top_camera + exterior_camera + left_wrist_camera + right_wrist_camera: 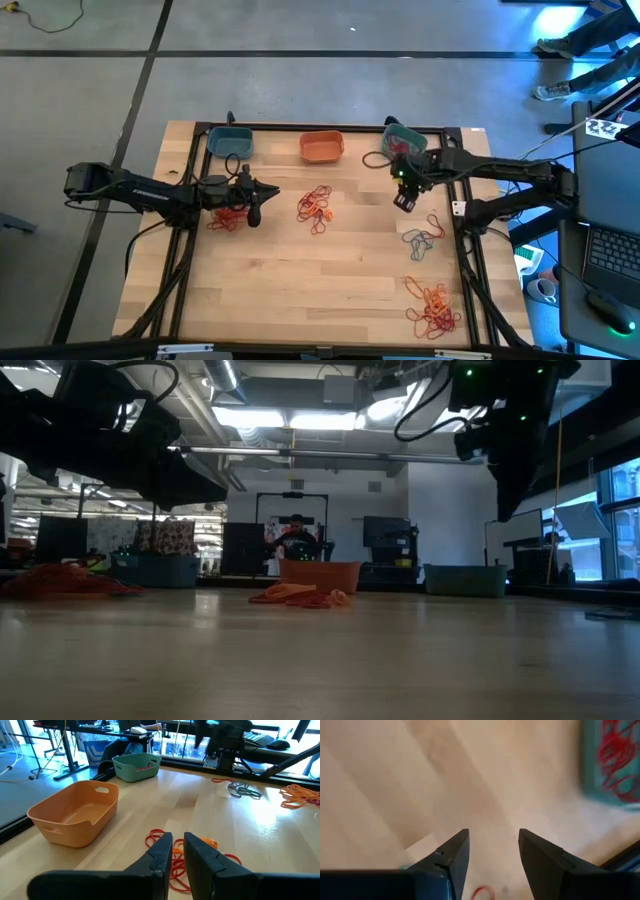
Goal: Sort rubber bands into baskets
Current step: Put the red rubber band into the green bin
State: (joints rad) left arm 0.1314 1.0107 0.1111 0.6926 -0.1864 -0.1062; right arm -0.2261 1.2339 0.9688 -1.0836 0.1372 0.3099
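Below my right claw (492,857) lies bare pale wooden tabletop (330,270); its two dark fingers stand apart with nothing between them, and a sliver of a thin red rubber loop (482,893) shows just under them. Close beside that claw sits the teal-blue rounded plastic basket (403,139), red bands already inside. Further out from it lie a grey-teal tangle of bands (420,240) and an orange heap (434,305).

My left claw (177,851) hovers with fingers nearly together, a narrow gap between them, gripping nothing that I can see. Just ahead of it is a mixed red and orange cluster of bands (316,206), and beyond that the orange plastic tub (75,812).

These loops look feather-light, limp and stretchy. I judge they will snag each other, so I would pinch one strand at a pile's loose edge.
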